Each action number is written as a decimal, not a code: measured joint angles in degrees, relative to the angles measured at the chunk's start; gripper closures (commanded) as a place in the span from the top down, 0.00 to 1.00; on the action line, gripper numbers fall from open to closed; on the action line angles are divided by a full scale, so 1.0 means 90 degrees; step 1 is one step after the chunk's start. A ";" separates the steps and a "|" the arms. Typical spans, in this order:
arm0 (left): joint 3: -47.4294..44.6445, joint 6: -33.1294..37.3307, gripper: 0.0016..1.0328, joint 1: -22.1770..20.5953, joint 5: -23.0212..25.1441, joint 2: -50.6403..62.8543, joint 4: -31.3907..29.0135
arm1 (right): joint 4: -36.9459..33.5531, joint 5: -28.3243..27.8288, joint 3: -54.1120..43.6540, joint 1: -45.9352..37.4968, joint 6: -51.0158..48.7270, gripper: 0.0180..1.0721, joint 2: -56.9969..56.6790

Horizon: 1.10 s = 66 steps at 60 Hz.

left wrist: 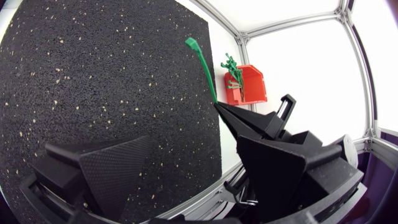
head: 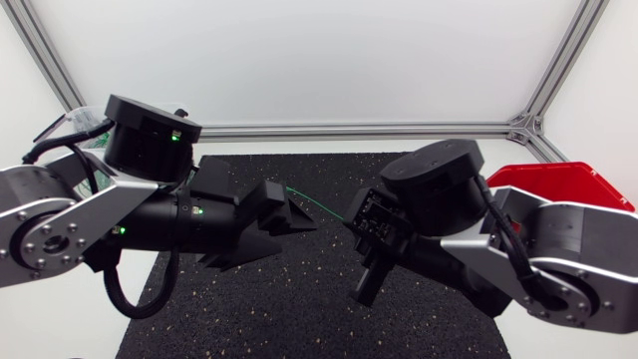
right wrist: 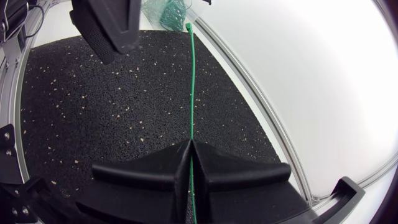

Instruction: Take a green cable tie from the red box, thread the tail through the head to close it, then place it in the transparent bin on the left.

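Cable tie (head: 317,204): in the head view it is a thin green line in the air above the black mat (head: 299,309), between the two arms. The right gripper (head: 354,224) is clamped on one end. The other end reaches to just beside the left gripper (head: 289,224), whose two fingers are spread apart and grip nothing. The red box (head: 558,184) sits at the table's right edge behind the right arm. The clear bin (head: 70,120) is at the far left, mostly hidden by the left arm.

In the left wrist view the right gripper (left wrist: 217,106) pinches the tie (left wrist: 204,68) at its very tip, and the strap stands out over the mat (left wrist: 93,74) with its head end free. One finger (left wrist: 112,168) of the left gripper shows its textured pad, well apart from the tie. The red box (left wrist: 249,87) beyond holds other green ties (left wrist: 233,65).

In the right wrist view the right gripper (right wrist: 189,146) is pressed together on the tie (right wrist: 192,81), which runs straight ahead. A finger (right wrist: 109,25) of the left gripper hangs beside the tie's head without touching it, and the bin (right wrist: 168,12) lies beyond.
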 measured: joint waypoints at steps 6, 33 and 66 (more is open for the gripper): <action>0.0136 -0.0364 0.89 0.0017 -0.0012 0.0056 0.0109 | 0.0107 0.0192 0.0000 0.0172 0.0036 0.05 0.0017; 0.0527 -0.1056 0.57 0.0015 -0.1149 0.0697 0.0260 | 0.0430 0.0814 -0.0007 0.0636 0.0180 0.05 0.0245; 0.0833 -0.1299 0.17 0.0148 -0.1212 0.1095 0.0279 | 0.0658 0.1214 -0.0010 0.0969 0.0182 0.05 0.0440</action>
